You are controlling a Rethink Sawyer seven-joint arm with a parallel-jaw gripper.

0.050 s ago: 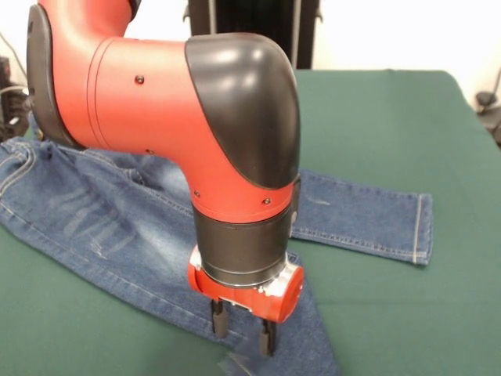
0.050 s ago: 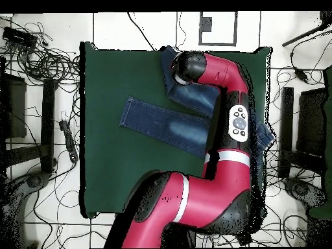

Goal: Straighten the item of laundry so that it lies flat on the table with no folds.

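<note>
The red and black arm bends at its elbow and points straight down. The tool hangs below the wrist, its two dark fingers fully parted.

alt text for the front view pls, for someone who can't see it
A red and black robot arm reaches down over blue denim jeans on a dark green table, its gripper open with its fingertips at the near leg. The other leg lies flat, stretching right to its hemmed cuff.
</note>
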